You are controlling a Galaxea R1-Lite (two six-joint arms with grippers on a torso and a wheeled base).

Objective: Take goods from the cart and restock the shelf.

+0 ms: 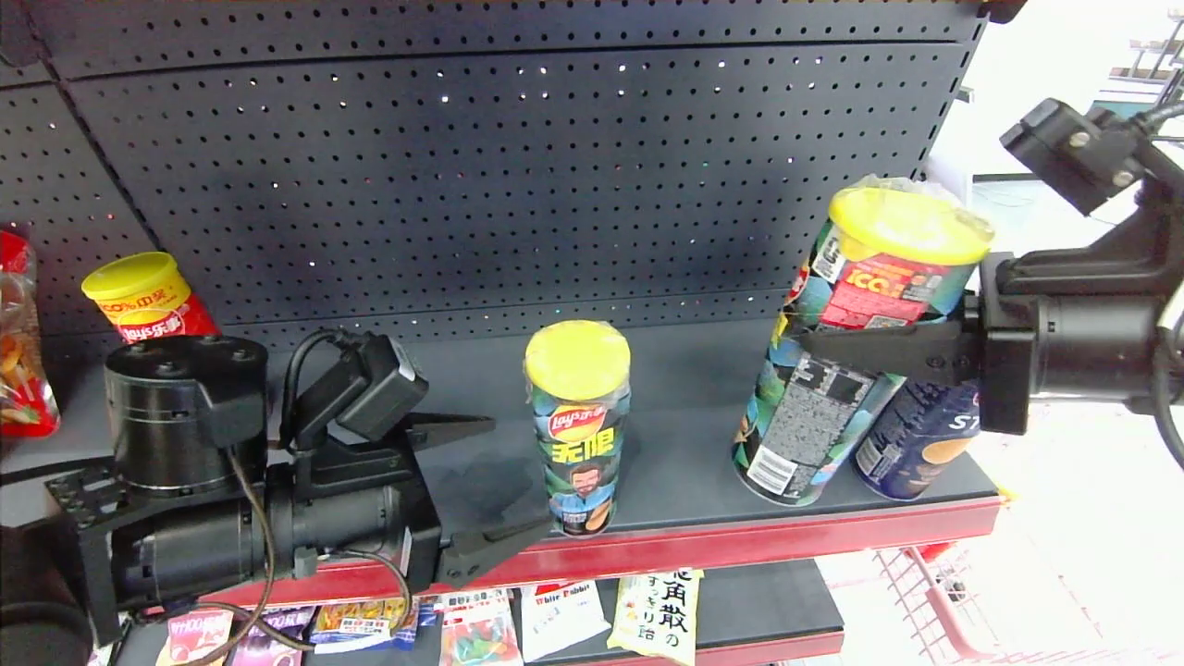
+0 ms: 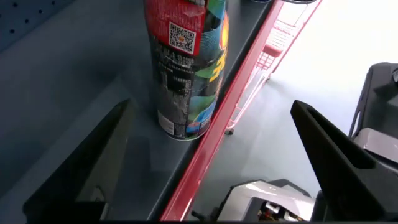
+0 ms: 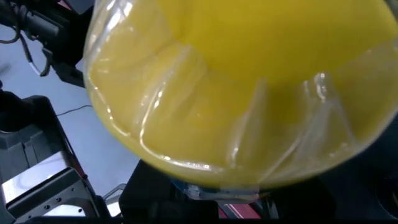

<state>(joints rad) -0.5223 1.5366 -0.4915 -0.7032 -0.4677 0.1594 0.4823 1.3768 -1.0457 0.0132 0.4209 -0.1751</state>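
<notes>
A chip can with a yellow lid (image 1: 578, 430) stands upright near the red front edge of the shelf (image 1: 684, 546). My left gripper (image 1: 490, 486) hangs open just left of it, with the fingers (image 2: 81, 174) spread and the can (image 2: 186, 68) ahead of them. My right gripper (image 1: 832, 347) is shut on a second yellow-lidded chip can (image 1: 860, 305) at the shelf's right end. That can is tilted, with its base at the shelf board. Its film-wrapped lid (image 3: 249, 93) sits close to the right wrist camera.
A dark blue can (image 1: 916, 435) leans behind the held can at the shelf's right corner. A red can (image 1: 148, 296) and a snack bag (image 1: 18, 361) sit far left. Packets (image 1: 555, 615) line the lower shelf. The red cart (image 1: 925, 592) shows at bottom right.
</notes>
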